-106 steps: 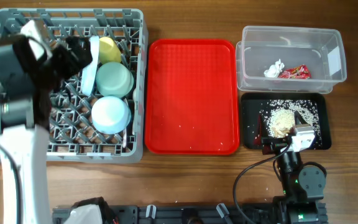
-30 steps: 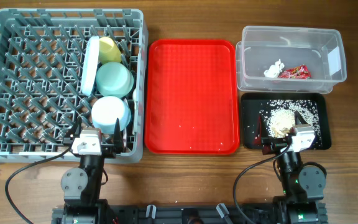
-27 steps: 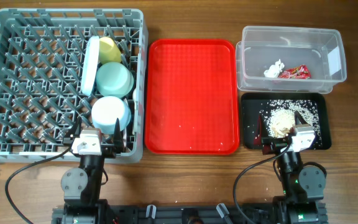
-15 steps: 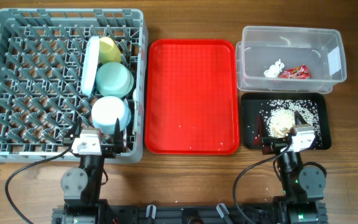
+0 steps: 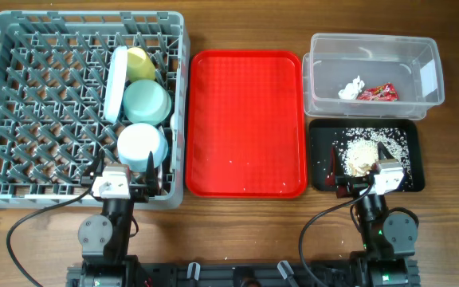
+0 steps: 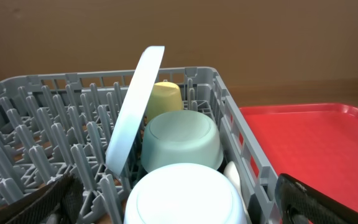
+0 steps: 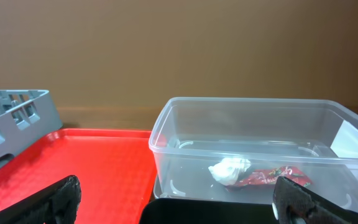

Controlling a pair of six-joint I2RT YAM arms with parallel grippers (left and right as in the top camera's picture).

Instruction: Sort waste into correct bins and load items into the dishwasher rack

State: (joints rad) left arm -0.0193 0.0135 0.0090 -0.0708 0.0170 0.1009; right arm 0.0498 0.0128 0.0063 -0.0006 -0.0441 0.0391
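The grey dishwasher rack [image 5: 30, 104] holds an upright pale blue plate [image 5: 116, 84], a yellow cup [image 5: 141, 62] and two upturned pale blue bowls [image 5: 148, 101] [image 5: 141, 146]; they show in the left wrist view too, plate [image 6: 133, 115], cup [image 6: 163, 99], bowls [image 6: 182, 140] [image 6: 185, 199]. A white utensil [image 6: 232, 176] lies beside the near bowl. The clear tub [image 5: 373, 76] holds the white tissue [image 5: 351, 88] and the red wrapper [image 5: 377, 93]. The black tray [image 5: 409, 151] holds rice scraps [image 5: 362, 154]. My left gripper [image 5: 123, 180] and right gripper [image 5: 362, 177] are open and empty, parked at the front edge.
A large red tray [image 5: 245, 119] lies between the rack and the bins, with a few tiny crumbs on it. It also shows in the right wrist view [image 7: 73, 162], next to the clear tub [image 7: 260, 155]. Cables run by both arm bases.
The left arm, which reached over the rack's left part 3.5 s ago, has drawn back to the front edge. Nothing has moved in the last second.
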